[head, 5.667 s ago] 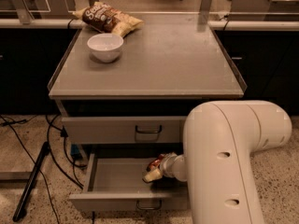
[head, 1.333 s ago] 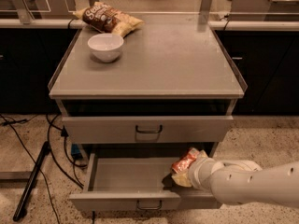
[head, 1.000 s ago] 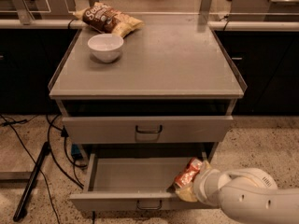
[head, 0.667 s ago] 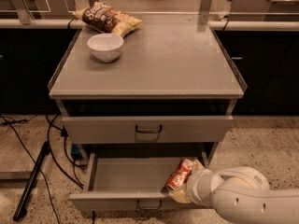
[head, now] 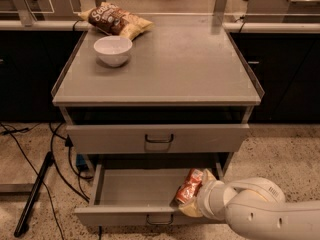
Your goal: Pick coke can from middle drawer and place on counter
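Note:
The coke can (head: 189, 186) is red with white lettering and tilts over the right part of the open middle drawer (head: 130, 215). My gripper (head: 194, 198) is at the drawer's front right, shut on the can, with pale fingers (head: 192, 209) under and beside it. The white arm comes in from the lower right. The grey counter (head: 180, 59) lies above, over a shut drawer front (head: 159, 137).
A white bowl (head: 113, 50) and a brown-and-yellow chip bag (head: 116, 21) sit at the counter's back left. Black cables and a dark pole (head: 34, 194) lie on the speckled floor at left. Dark cabinets stand on both sides.
The gripper with the can has shifted a little left and toward the drawer's front over the last second; the can stays tilted in its grasp. Bowl and chip bag have not moved.

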Available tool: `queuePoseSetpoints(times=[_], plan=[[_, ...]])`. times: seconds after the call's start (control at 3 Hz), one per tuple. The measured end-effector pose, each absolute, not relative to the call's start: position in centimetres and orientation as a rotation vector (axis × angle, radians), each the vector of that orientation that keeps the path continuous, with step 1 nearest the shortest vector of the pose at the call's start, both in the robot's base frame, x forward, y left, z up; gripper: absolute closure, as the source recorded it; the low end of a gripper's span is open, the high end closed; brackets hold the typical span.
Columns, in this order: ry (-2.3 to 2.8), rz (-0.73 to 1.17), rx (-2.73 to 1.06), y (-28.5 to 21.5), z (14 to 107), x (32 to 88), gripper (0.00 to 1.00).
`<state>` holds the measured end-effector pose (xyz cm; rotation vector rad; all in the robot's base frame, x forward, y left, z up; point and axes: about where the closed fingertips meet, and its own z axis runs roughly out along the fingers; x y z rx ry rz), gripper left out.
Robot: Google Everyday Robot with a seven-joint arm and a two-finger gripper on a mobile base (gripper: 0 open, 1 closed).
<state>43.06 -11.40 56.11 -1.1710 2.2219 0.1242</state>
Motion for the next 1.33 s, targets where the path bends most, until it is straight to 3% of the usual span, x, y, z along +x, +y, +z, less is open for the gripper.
queuePoseSetpoints(times=[1.33], plan=[[2.026,0.308,-1.531,-4.1,51.6,44.0,1.00]])
